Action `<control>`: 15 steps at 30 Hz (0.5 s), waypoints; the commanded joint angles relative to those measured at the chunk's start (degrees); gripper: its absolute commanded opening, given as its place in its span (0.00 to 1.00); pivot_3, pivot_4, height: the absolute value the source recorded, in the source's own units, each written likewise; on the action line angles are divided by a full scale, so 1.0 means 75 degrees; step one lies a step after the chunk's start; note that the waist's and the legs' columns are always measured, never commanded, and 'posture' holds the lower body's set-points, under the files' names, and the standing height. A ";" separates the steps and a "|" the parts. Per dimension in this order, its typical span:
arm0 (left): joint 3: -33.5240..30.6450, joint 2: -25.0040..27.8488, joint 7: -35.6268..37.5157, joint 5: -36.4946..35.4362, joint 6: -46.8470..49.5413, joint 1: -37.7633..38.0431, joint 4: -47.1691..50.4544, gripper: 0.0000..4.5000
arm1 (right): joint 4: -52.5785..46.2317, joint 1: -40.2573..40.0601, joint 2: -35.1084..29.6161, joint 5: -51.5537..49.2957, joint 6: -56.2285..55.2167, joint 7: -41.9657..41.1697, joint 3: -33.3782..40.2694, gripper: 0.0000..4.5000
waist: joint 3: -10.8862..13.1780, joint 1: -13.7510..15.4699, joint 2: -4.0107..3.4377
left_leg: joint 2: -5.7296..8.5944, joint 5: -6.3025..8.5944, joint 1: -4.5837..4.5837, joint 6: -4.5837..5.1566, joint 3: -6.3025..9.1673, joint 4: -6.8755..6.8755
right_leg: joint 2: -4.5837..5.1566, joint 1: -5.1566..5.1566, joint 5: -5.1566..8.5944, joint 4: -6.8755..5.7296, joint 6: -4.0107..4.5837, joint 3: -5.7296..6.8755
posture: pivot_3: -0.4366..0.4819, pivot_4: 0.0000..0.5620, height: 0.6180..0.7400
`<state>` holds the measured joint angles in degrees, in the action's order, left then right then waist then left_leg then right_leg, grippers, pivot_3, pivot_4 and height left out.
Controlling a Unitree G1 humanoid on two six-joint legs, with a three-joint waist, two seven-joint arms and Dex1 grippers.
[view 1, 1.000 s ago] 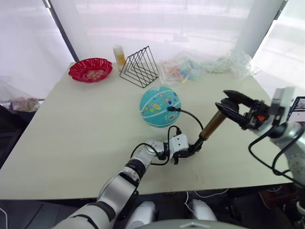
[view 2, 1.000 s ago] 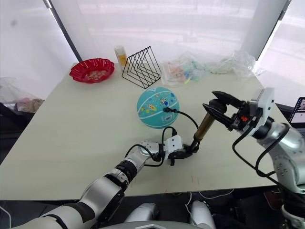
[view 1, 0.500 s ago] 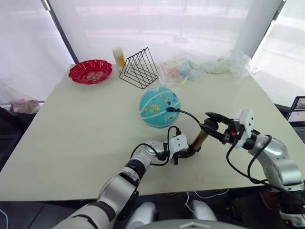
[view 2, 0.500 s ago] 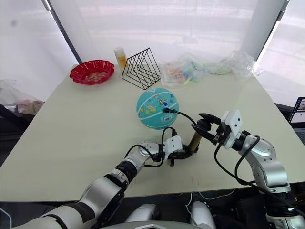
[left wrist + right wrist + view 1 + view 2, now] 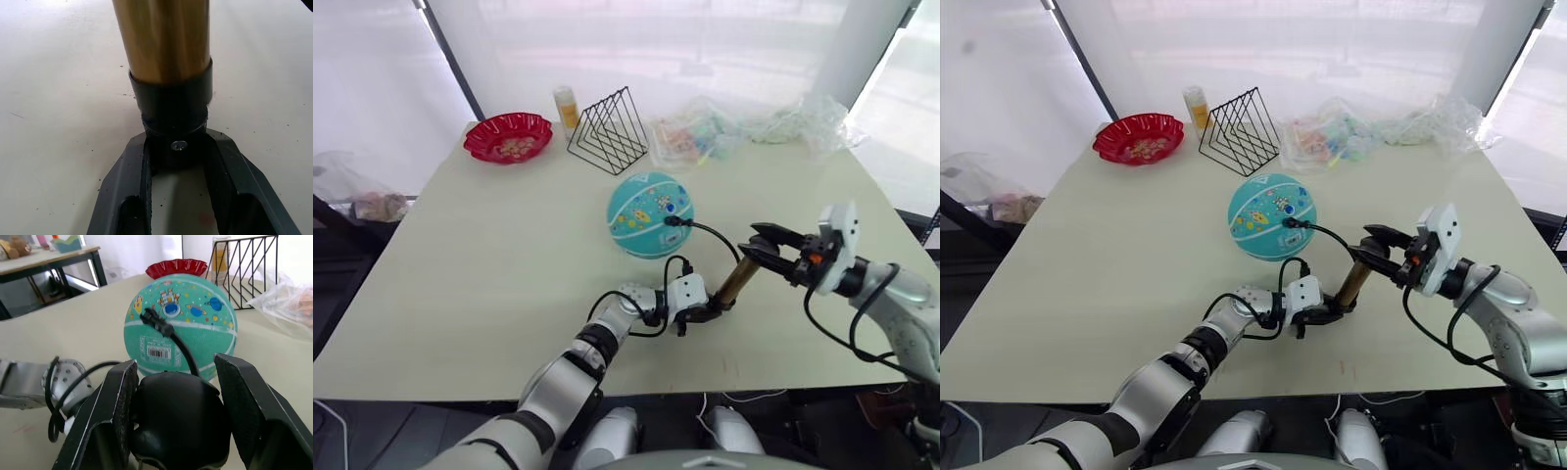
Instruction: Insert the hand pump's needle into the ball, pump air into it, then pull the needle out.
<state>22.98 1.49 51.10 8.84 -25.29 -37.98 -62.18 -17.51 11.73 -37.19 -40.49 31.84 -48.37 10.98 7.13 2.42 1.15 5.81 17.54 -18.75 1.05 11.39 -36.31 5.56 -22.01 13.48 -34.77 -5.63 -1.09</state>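
The teal ball (image 5: 650,201) rests at the middle of the table. The hand pump (image 5: 736,279) stands tilted just in front of it, its brass cylinder leaning toward my right arm. My left gripper (image 5: 177,147) is shut on the pump's black bottom cap, low on the table. My right gripper (image 5: 173,382) is shut on the black handle (image 5: 178,423) at the pump's top. The thin black hose (image 5: 710,235) arcs from the pump to the ball. Its black fitting (image 5: 152,319) sits against the ball's skin, and the needle's pin is hidden inside the ball.
A red bowl (image 5: 508,136), a small yellow bottle (image 5: 567,103) and a black wire rack (image 5: 612,130) stand at the table's back left. Clear plastic bags (image 5: 705,137) lie along the back right. The near table edge runs just behind my left forearm.
My right gripper came down with the handle, shortening the pump, and has since risen slightly. The left gripper and the ball stayed put. The camera view shifted a little.
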 commanded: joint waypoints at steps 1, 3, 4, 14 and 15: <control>0.0445 0.0512 -0.0323 0.0869 0.0894 0.0630 -0.1277 0.25 | -0.0697 0.0780 -0.0264 -0.1448 0.0382 -0.0078 0.0951 0.44 | 0.0049 0.0014 -0.0002 | 0.0003 0.0000 -0.0006 0.0001 -0.0002 -0.0002 | 0.0006 -0.0004 -0.0001 0.0000 0.0000 0.0000 | 0.48 0.27 1.00; 0.0445 0.0515 -0.0315 0.0868 0.0900 0.0631 -0.1269 0.25 | -0.0725 0.0931 -0.0468 -0.1614 0.0542 -0.0113 0.1165 0.44 | 0.0063 0.0023 0.0003 | 0.0007 0.0000 -0.0014 0.0001 -0.0005 -0.0003 | 0.0015 -0.0007 -0.0003 0.0000 -0.0004 0.0004 | 0.48 0.27 1.00; 0.0445 0.0515 -0.0314 0.0868 0.0901 0.0630 -0.1268 0.25 | -0.0740 0.0990 -0.0541 -0.1690 0.0608 -0.0095 0.1262 0.44 | 0.0068 0.0022 0.0001 | 0.0007 0.0000 -0.0014 0.0001 -0.0005 -0.0003 | 0.0016 -0.0007 -0.0003 0.0001 -0.0004 0.0006 | 0.48 0.27 1.00; 0.0466 0.0572 -0.0295 0.0896 0.0864 0.0625 -0.1276 0.25 | -0.1211 0.1824 -0.1420 -0.2733 0.1085 0.0532 0.2352 0.44 | 0.0096 0.0014 0.0009 | 0.0006 0.0000 -0.0019 0.0000 -0.0010 -0.0004 | 0.0028 -0.0006 -0.0005 0.0001 -0.0009 0.0020 | 0.48 0.27 1.00; 0.0469 0.0572 -0.0296 0.0900 0.0862 0.0623 -0.1278 0.25 | -0.1211 0.1883 -0.1444 -0.2817 0.1116 0.0600 0.2379 0.44 | 0.0099 0.0010 0.0014 | 0.0006 0.0000 -0.0019 0.0000 -0.0010 -0.0004 | 0.0029 -0.0006 -0.0005 0.0001 -0.0009 0.0020 | 0.48 0.27 1.00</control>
<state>22.97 1.37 51.08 8.81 -25.33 -38.23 -61.77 -23.94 22.67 -47.35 -57.47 41.84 -45.36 23.27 7.88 2.50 1.26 5.86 17.54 -18.89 1.06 11.26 -36.34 5.80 -22.05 13.44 -34.76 -5.70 -0.96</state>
